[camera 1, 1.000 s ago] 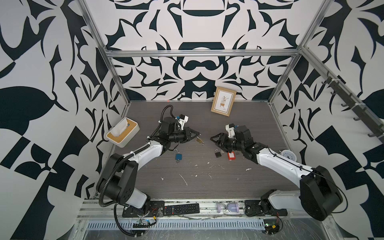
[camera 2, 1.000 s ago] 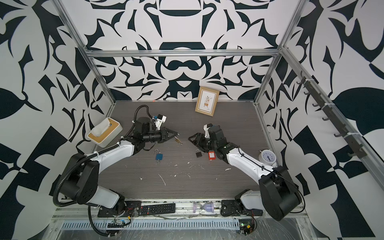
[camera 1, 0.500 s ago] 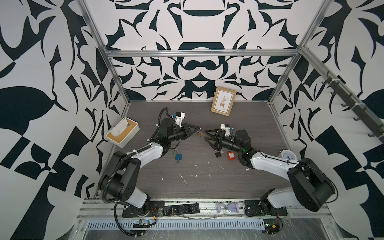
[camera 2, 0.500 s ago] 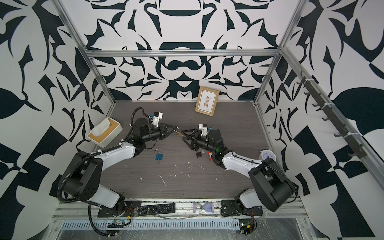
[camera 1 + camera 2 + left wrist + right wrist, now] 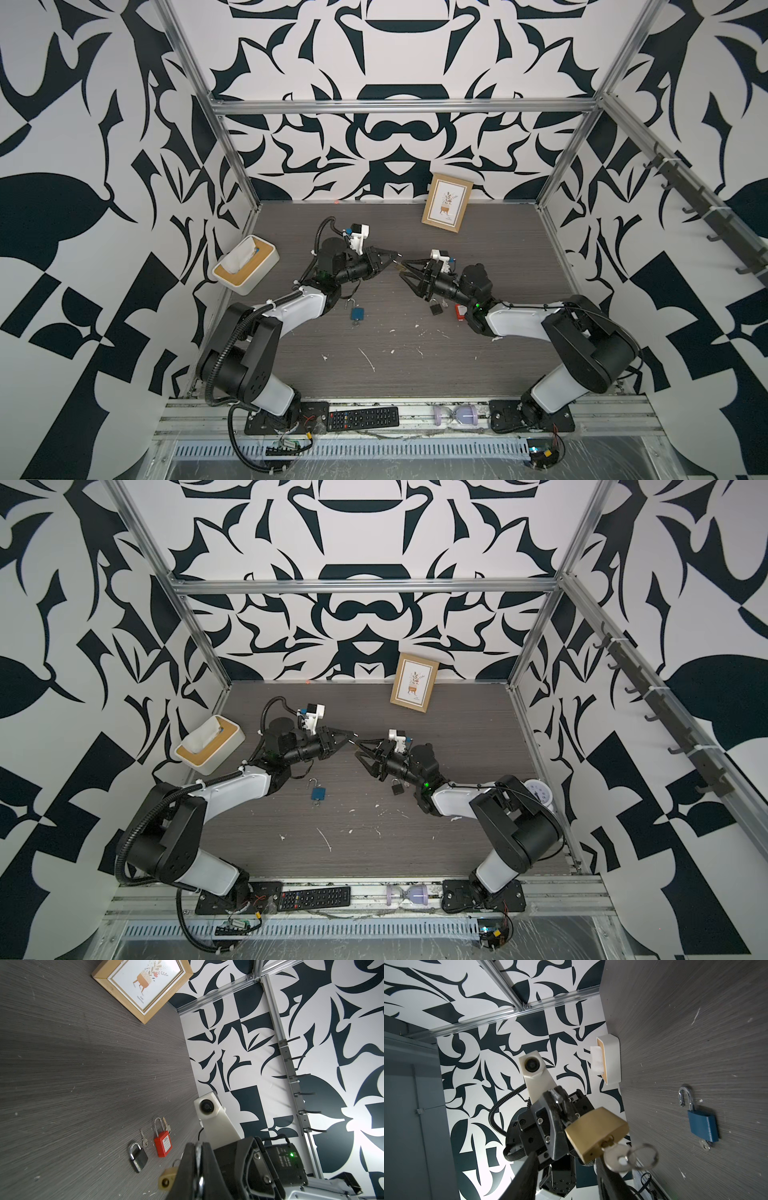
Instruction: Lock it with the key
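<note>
Over grainy grey tabletop (image 5: 695,1022), left jaws clench rounded brass padlock (image 5: 596,1130); right jaws gape by its key (image 5: 615,1159).

The tissue box (image 5: 245,270) stood at the table's (image 5: 415,374) left edge; the picture frame (image 5: 447,208) at the back; the left gripper (image 5: 394,254) and right gripper (image 5: 406,277) stood tip to tip over the middle, the held padlock (image 5: 596,1132) between them; a second padlock (image 5: 357,312) lay by the left arm (image 5: 299,305), a third padlock (image 5: 435,308) and fourth padlock (image 5: 459,311) together by the right.

Black-and-white patterned walls (image 5: 395,62) in an aluminium frame (image 5: 399,106) enclose a grey wood-grain surface (image 5: 415,365); a dark hook rail (image 5: 694,185) lines the three-o'clock wall.
</note>
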Robot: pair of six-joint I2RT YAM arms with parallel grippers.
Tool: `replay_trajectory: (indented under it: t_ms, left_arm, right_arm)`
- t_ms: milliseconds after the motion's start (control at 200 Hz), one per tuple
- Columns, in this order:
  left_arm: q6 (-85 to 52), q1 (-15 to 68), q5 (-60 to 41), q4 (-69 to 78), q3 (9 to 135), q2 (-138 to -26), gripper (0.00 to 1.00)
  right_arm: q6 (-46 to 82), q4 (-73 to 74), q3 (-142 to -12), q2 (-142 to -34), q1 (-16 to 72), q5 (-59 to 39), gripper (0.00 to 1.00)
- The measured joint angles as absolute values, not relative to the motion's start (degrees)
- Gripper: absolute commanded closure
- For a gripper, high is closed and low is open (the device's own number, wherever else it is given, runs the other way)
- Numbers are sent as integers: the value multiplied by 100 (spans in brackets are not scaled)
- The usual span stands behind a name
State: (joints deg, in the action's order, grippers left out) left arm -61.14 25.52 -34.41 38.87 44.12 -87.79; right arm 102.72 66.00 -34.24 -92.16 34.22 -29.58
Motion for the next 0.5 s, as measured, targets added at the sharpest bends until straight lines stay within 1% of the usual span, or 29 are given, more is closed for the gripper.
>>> replay_trajectory:
  t_ms: [220,275,400,500]
  left_arm:
    - [-6158,2550,-3492,3970,4344,-8779,100]
    - [-6160,2550,-3496,3990,4309,-8779,100]
    - [-6180,2541,-3522,4117,4195,-8779,100]
    - [-6267,2541,-3557,4316,4082,-8779,100]
  right_arm:
    - [10457,7011,-3428,-9692,3409,-2895,65]
    - [10506,7098,-3428,-9730,3395,-2888,66]
    - [10521,7168,-3428,-9762,3334,-2886,76]
    - [10536,7205,-3426,-9800,3282,-2899,78]
